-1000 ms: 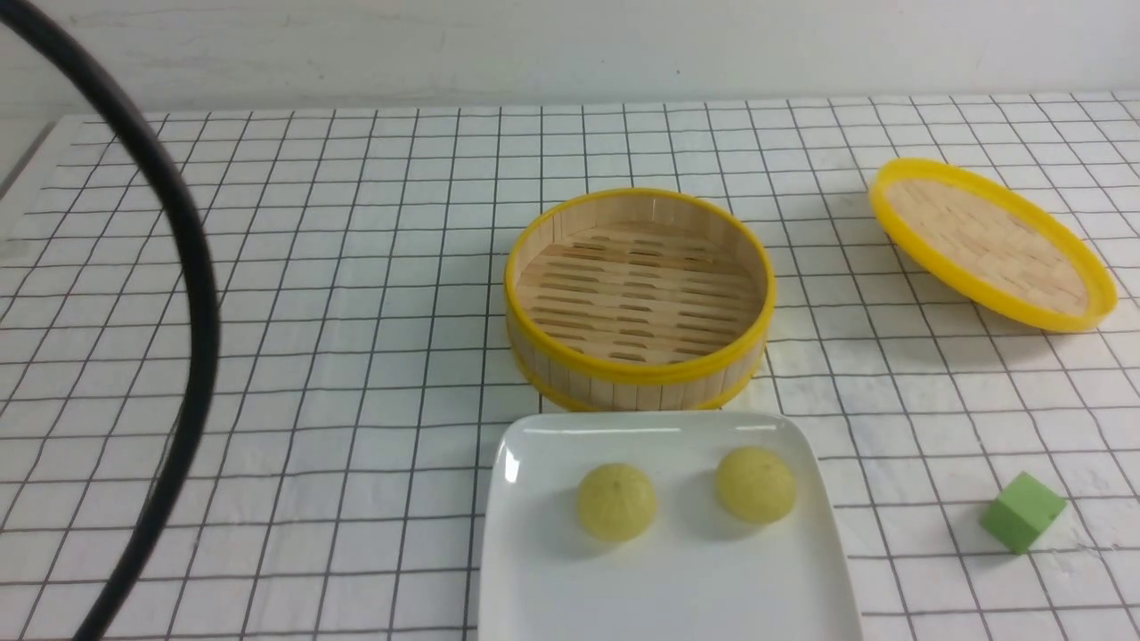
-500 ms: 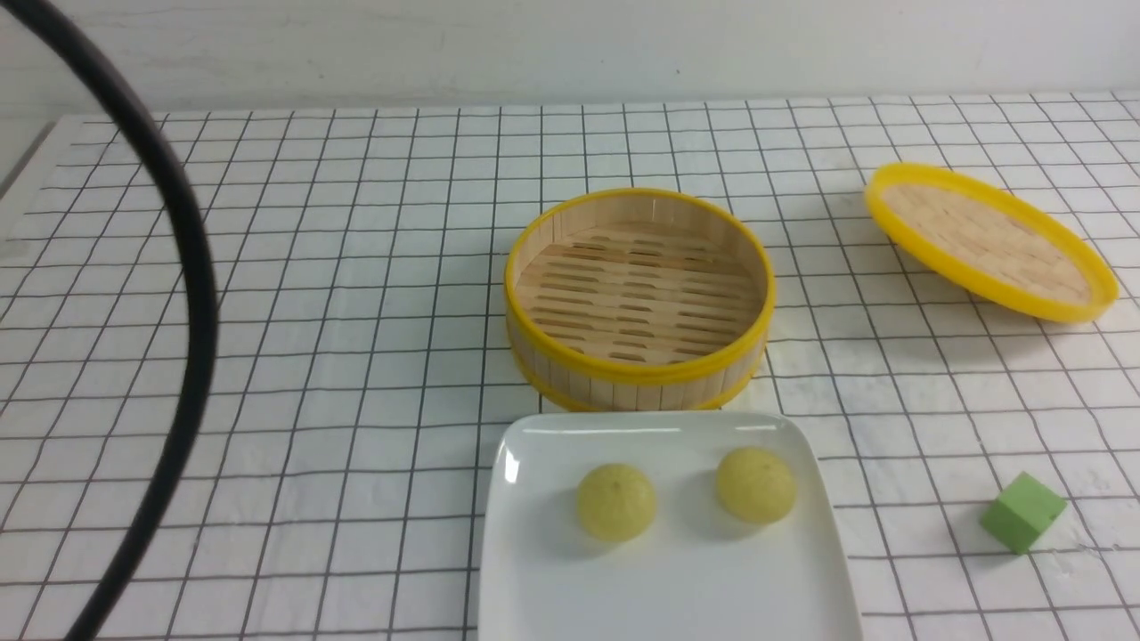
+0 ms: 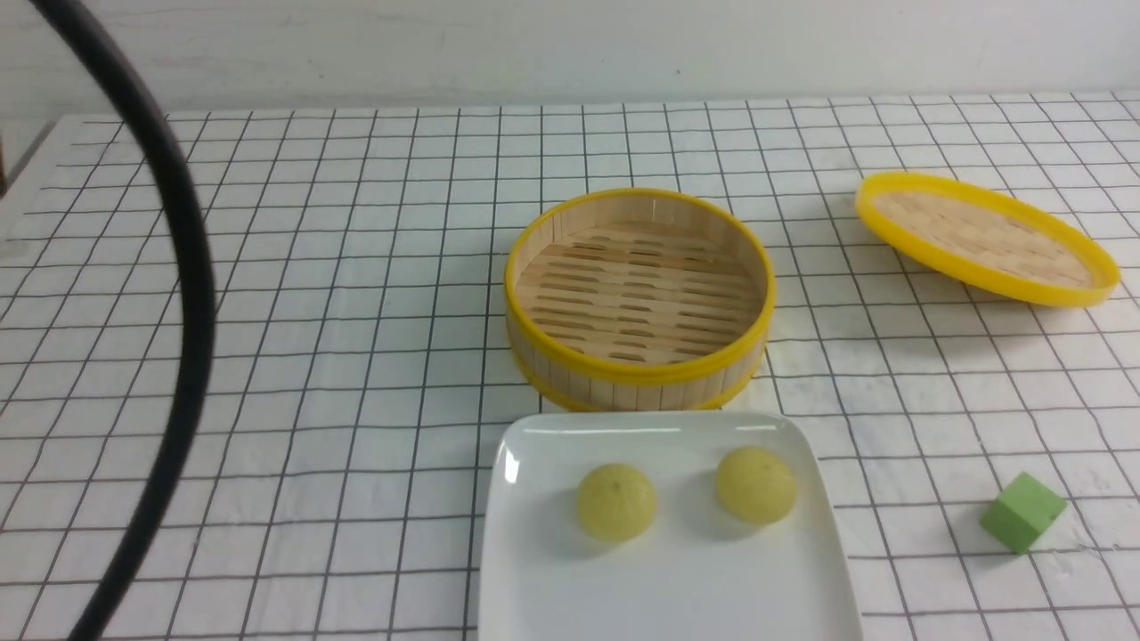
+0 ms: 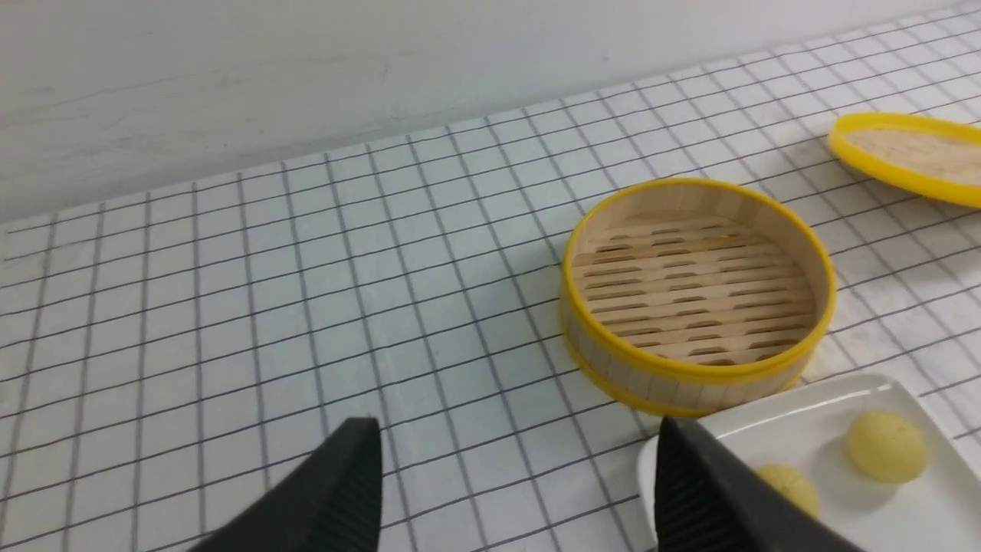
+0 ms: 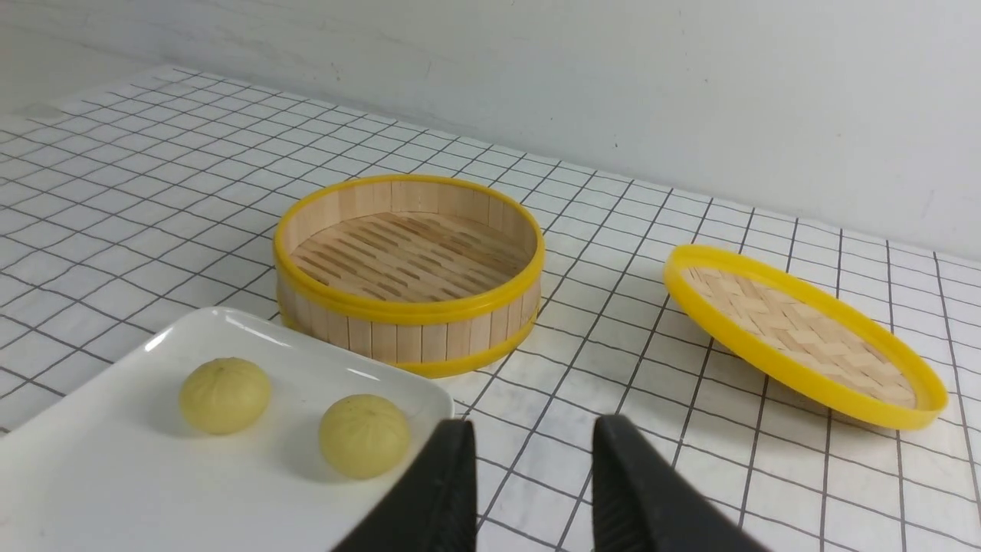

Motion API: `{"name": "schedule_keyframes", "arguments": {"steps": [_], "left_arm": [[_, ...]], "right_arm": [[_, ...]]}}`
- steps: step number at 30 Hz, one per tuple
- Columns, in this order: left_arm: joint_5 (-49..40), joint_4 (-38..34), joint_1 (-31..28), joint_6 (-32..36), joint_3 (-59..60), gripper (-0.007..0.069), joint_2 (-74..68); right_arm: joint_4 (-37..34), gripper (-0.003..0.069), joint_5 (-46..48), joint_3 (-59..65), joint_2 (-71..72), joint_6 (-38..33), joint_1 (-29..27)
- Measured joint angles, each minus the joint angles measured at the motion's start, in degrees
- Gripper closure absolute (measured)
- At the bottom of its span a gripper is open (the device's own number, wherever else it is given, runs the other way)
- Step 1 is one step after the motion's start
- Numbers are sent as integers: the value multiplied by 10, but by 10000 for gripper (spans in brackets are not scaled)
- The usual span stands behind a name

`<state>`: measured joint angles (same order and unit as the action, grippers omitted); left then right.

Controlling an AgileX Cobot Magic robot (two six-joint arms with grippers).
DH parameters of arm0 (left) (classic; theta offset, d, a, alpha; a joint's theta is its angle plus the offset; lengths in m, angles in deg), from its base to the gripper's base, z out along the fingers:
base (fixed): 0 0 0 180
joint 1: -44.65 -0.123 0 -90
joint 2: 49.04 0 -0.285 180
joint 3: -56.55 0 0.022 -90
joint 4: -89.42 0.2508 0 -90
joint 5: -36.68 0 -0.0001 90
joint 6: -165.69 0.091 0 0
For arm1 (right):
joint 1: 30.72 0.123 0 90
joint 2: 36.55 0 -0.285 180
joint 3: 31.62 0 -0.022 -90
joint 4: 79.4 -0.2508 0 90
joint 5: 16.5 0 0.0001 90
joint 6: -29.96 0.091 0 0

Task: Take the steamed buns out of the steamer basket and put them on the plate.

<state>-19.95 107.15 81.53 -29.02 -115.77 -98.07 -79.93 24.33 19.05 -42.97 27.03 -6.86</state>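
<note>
Both the left jaws and the right jaws stand apart, grasping nothing. The steamed buns [image 3: 616, 501] lie side by side on the plate [image 3: 668, 596], just on the near side of the empty steamer basket [image 3: 623, 387]. The task seems done; any retreat should go upward, clear of the plate.

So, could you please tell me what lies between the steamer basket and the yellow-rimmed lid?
Nothing but bare checked tablecloth lies between the steamer basket and the lid; the front view shows that stretch, and the right wrist view agrees.
</note>
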Motion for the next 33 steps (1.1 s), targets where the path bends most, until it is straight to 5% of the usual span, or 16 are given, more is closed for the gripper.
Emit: {"name": "schedule_keyframes", "arguments": {"steps": [17, 24, 27, 33], "left_arm": [[46, -15, -11, 1, 5, 143, -33], [130, -49, -165, 17, 119, 143, -57], [197, -69, -267, 17, 238, 144, -40], [358, -72, -369, 17, 460, 144, 59]], "right_arm": [[0, 419, 1, 0, 0, 0, 0], [0, 419, 1, 0, 0, 0, 0], [0, 419, 1, 0, 0, 0, 0], [0, 419, 1, 0, 0, 0, 0]]}}
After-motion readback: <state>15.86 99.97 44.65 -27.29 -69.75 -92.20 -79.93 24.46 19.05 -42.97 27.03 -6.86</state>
